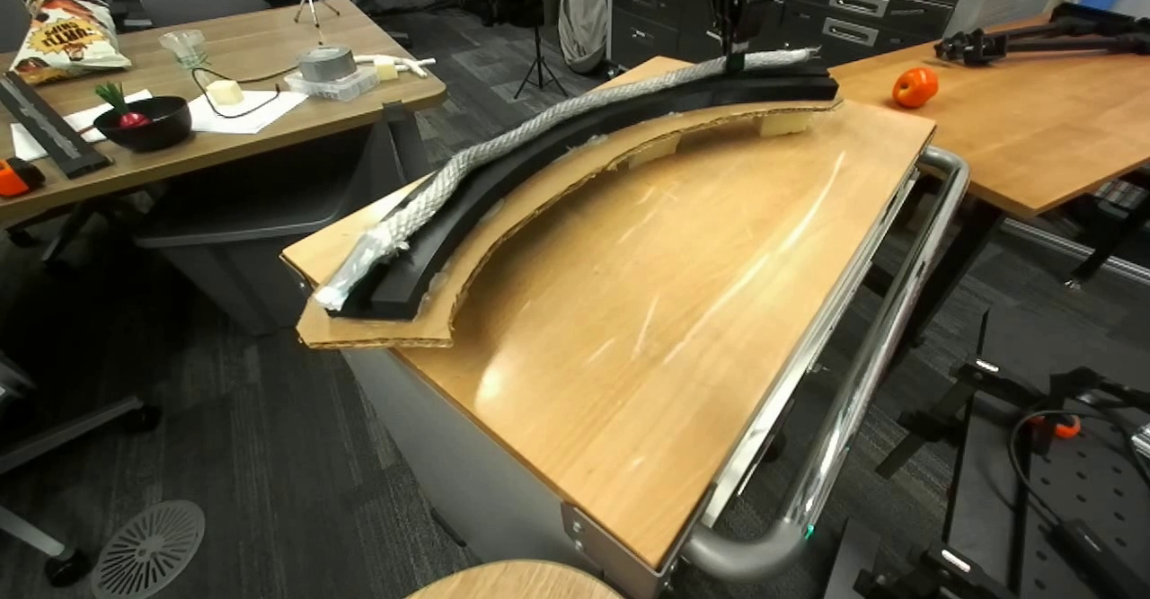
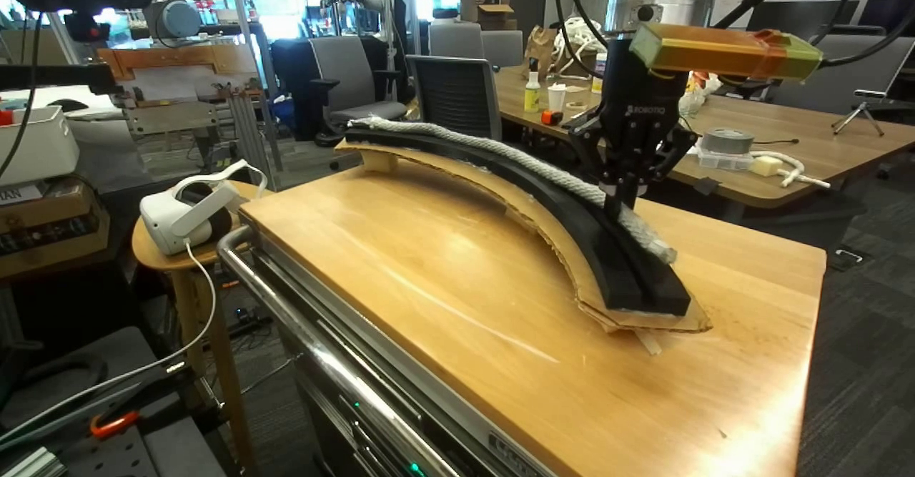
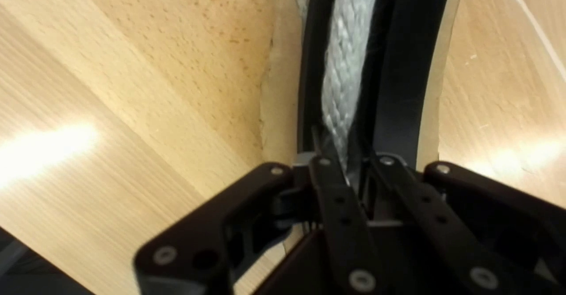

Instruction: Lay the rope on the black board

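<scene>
The pale braided rope (image 1: pixel 557 114) (image 2: pixel 529 162) follows the arc of the curved black board (image 1: pixel 764 89) (image 2: pixel 629 294) in both exterior views. Near one end of the arc, my gripper (image 1: pixel 735 60) (image 2: pixel 620 209) points straight down and is shut on the rope, leaving a short frayed stub past the fingers. This stub looks raised over the outer ridge, with the groove showing in front. From the wrist view, the rope (image 3: pixel 347 51) runs between two black ridges into my gripper (image 3: pixel 340 141), whose fingers hide it there. Clear tape wraps the far rope end.
Brown cardboard (image 1: pixel 386 331) carries the board above the wooden tabletop (image 1: pixel 647 312). A metal tube rail (image 1: pixel 862 383) runs along one table edge. Beyond stand another desk with a black bowl (image 1: pixel 148 123) and a stool with a white headset (image 2: pixel 189 209).
</scene>
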`<action>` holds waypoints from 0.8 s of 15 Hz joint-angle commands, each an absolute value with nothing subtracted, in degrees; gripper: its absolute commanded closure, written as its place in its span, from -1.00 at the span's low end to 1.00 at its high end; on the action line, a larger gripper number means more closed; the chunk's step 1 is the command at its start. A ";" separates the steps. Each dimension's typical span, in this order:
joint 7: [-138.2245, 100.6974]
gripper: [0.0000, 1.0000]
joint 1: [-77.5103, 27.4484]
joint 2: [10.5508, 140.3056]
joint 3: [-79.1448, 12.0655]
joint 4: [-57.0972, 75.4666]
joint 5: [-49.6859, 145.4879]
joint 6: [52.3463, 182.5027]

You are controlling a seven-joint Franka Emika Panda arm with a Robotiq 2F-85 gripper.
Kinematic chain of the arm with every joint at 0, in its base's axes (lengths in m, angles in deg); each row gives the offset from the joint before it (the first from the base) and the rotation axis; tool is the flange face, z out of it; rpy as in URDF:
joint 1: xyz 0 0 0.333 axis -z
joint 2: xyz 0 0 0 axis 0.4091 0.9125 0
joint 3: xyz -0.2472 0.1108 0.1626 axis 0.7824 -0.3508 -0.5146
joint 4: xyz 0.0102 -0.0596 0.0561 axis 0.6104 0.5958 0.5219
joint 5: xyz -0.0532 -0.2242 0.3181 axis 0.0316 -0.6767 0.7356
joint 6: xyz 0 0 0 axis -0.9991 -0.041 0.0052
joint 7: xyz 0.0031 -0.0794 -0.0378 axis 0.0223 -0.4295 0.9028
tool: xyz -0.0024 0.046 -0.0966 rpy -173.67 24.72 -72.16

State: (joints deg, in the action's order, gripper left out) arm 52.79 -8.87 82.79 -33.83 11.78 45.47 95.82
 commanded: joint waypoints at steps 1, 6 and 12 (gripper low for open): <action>50.90 0.77 -9.88 79.46 -32.85 15.29 44.01 95.04; 50.32 0.94 -9.79 78.80 -32.99 16.80 44.39 94.57; 49.74 0.94 -9.53 77.76 -32.87 18.42 44.82 94.43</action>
State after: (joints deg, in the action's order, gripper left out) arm 50.64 -8.87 80.35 -33.74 15.61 45.21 94.86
